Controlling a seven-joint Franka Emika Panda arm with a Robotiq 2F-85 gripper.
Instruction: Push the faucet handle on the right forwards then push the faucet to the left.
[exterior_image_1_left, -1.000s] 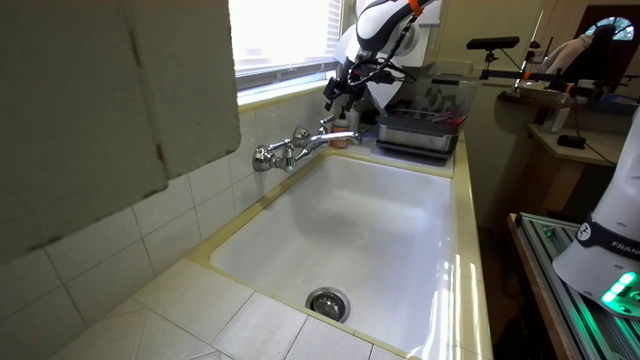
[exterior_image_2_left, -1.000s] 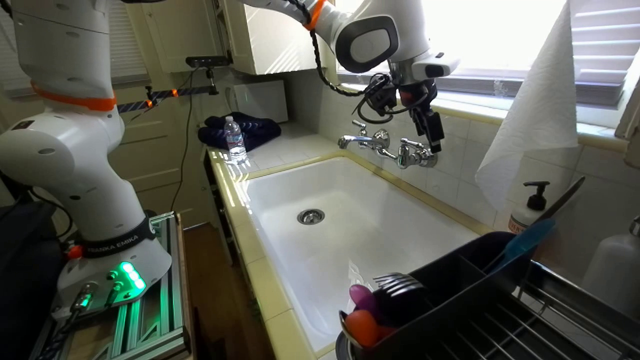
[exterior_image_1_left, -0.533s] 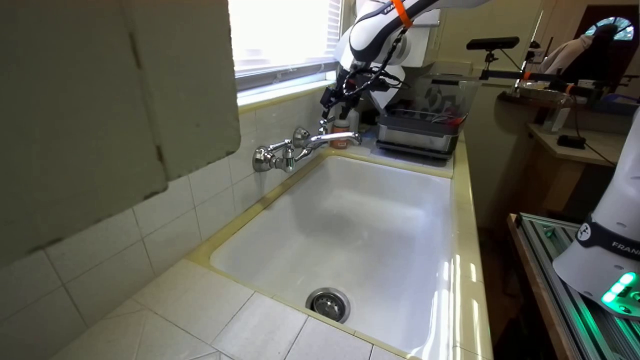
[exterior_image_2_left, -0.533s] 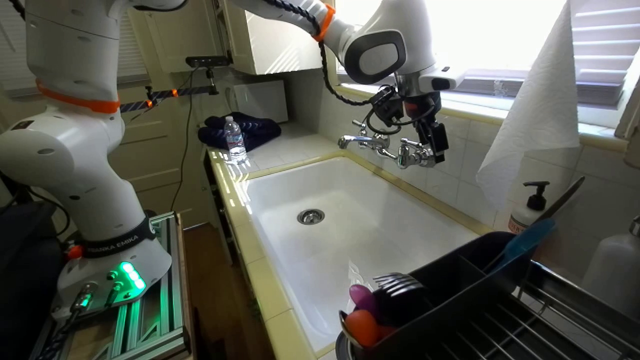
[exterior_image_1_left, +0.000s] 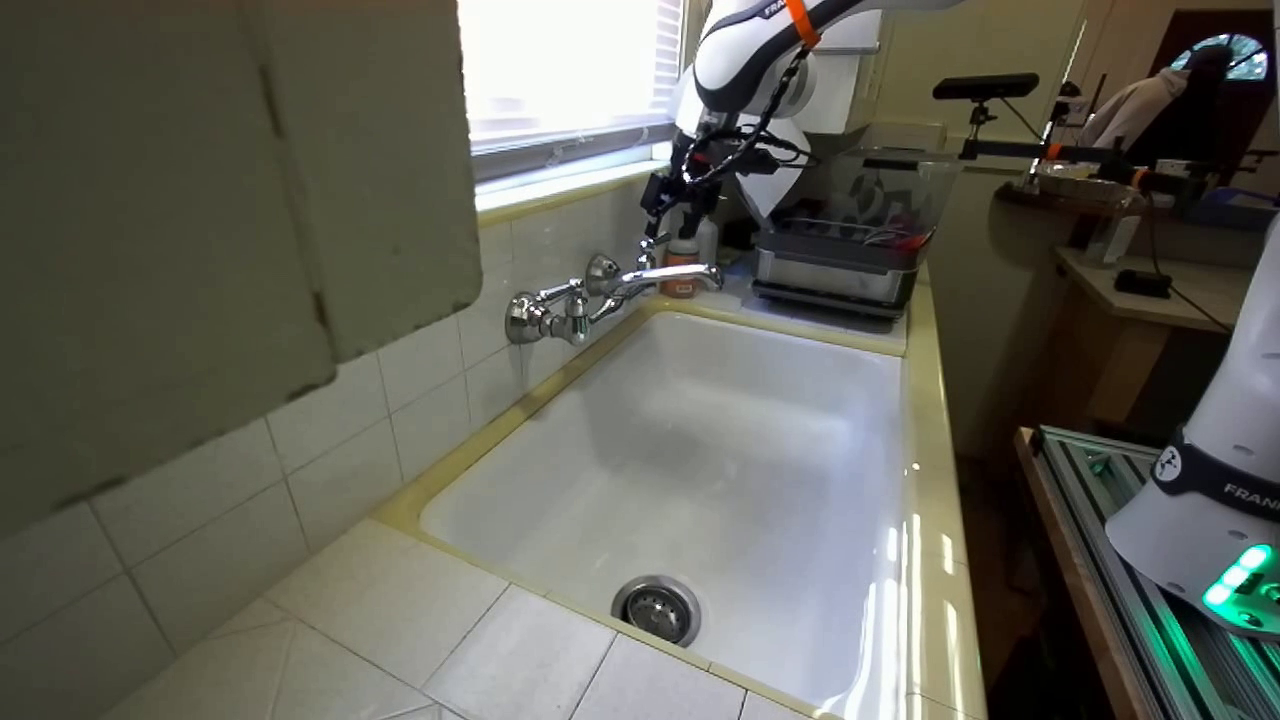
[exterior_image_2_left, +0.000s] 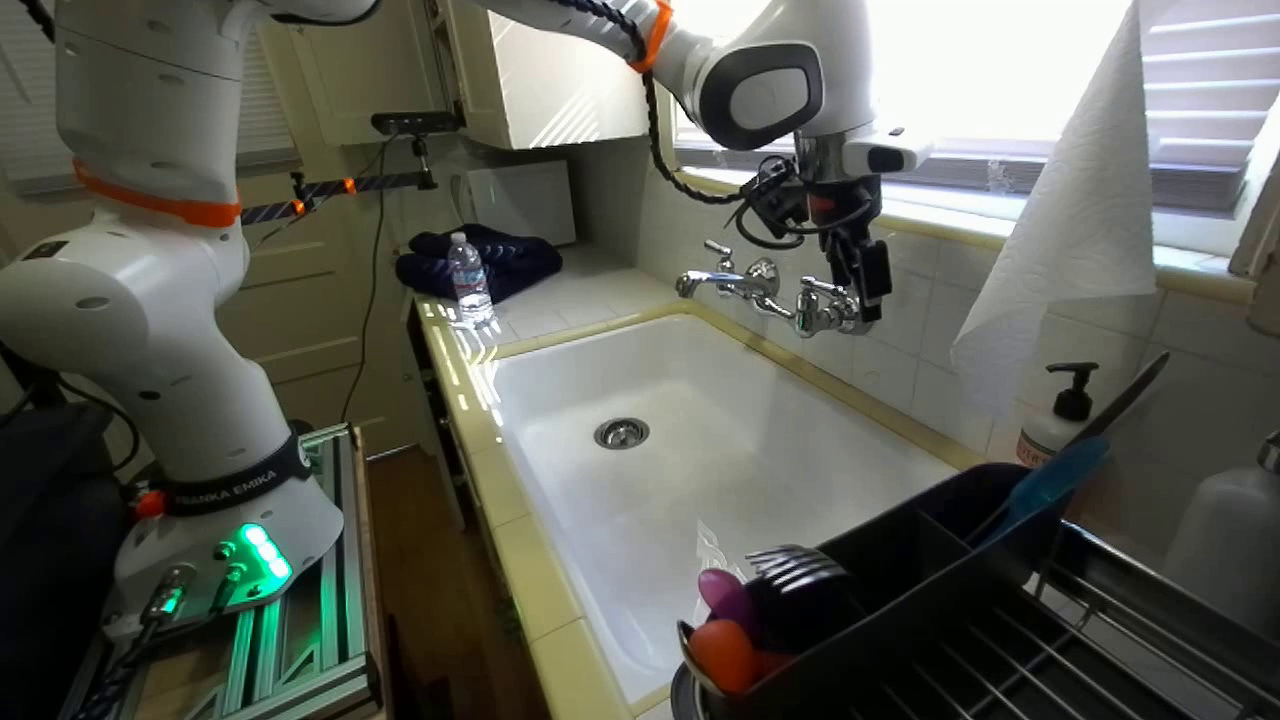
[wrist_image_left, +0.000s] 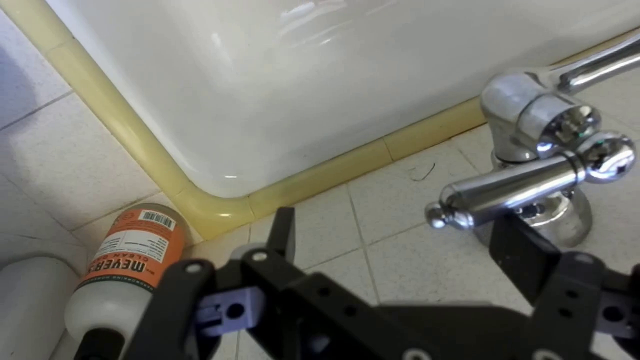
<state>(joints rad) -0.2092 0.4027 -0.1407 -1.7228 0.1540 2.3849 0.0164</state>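
The chrome faucet is mounted on the tiled wall above the sink. Its spout points out over the basin in both exterior views. The right handle is close beside my gripper; in the other exterior picture its tip is just below my fingers. In the wrist view my gripper is open, with nothing between the fingers. The right handle's lever overlaps the tip of the right-hand finger; I cannot tell whether they touch. The left handle is apart from the gripper.
A soap bottle stands near the sink corner, close to the left-hand finger. A white sink lies below. A window sill and hanging paper towel are near the arm. A dish rack stands at the sink's end.
My gripper has come down from above to beside the right handle, then shifted slightly up in the last half second. The faucet shows no visible movement.
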